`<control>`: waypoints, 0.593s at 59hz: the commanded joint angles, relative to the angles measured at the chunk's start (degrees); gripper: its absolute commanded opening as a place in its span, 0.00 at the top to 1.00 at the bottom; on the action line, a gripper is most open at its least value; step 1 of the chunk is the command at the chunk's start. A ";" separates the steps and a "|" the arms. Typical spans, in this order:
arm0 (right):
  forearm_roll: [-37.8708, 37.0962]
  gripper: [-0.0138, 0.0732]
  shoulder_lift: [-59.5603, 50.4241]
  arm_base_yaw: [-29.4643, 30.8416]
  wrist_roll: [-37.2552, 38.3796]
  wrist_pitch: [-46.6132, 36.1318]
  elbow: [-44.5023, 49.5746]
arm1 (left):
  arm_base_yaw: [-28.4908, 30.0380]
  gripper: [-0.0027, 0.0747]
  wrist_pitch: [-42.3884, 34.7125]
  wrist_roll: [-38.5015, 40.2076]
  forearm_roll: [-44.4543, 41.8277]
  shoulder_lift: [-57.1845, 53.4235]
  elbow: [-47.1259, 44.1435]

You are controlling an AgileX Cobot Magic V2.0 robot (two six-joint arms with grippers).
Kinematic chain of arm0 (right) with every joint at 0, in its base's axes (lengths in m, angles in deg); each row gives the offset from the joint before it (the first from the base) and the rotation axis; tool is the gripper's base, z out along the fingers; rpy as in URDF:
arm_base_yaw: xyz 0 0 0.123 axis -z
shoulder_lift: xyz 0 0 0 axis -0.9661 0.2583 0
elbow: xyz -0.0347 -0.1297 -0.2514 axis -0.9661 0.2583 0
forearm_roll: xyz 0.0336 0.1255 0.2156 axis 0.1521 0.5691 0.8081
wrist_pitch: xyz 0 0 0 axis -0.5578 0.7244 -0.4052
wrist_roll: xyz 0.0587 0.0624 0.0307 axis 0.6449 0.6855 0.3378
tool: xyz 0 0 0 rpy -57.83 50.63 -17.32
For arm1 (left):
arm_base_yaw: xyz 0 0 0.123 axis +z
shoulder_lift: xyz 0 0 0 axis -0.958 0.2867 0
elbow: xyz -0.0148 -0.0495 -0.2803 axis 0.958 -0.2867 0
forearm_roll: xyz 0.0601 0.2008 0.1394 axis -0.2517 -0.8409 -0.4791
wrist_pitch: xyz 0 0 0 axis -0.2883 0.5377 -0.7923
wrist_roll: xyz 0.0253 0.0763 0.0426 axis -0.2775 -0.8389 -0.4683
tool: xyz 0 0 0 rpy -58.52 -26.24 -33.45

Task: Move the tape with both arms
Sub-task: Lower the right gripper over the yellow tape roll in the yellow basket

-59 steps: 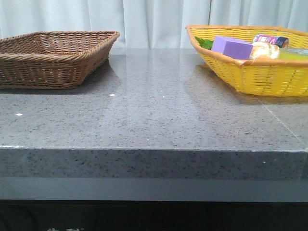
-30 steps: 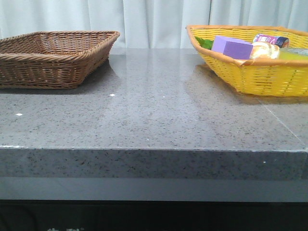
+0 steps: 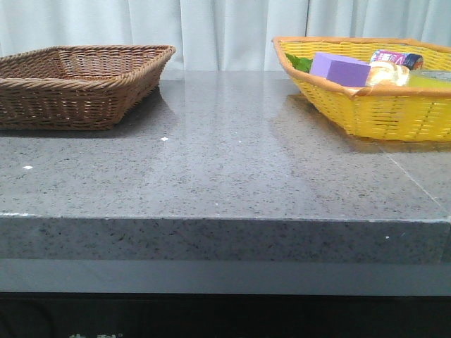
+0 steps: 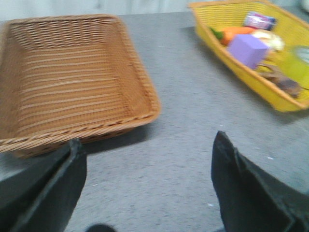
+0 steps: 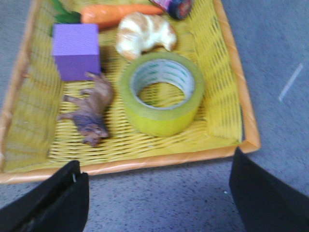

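While both arms are hanging short of the baskets, I am counting two baskets on the grey table: one brown basket at the upper left of the front picture and one yellow basket at the upper right. I am seeing one roll of tape, lying flat with its core facing up, in the yellow basket, right of centre in the right wrist picture.

Around it I am counting five other things, one of each. A purple box is sitting at the upper left. A brown toy animal is lying just beside the tape, between it and the box. A bread roll is lying near the tape's far side. An orange carrot and a dark packet are lying along the top edge. Nothing is lying on top of the tape.

I am seeing the left gripper with its fingers spread wide, holding nothing, over bare table by the brown basket. The right gripper is likewise spread wide and holding nothing, over the table just outside the yellow basket's near rim.
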 commanded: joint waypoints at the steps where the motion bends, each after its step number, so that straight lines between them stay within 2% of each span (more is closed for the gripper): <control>1: -0.40 0.14 4.40 2.67 0.18 1.20 -6.31 | -4.37 0.29 -6.37 -0.12 0.82 0.31 1.47; 11: -0.35 0.14 14.16 5.67 0.18 7.81 -14.78 | -9.48 0.32 -8.23 -0.12 0.82 0.31 1.47; 23: 0.80 0.15 24.14 5.91 0.05 12.90 -23.30 | -10.15 0.38 -8.33 -0.12 0.82 0.31 1.47; 35: 3.56 0.28 33.06 5.91 -0.54 16.67 -31.33 | -10.15 0.44 -8.33 -0.12 0.82 0.31 1.47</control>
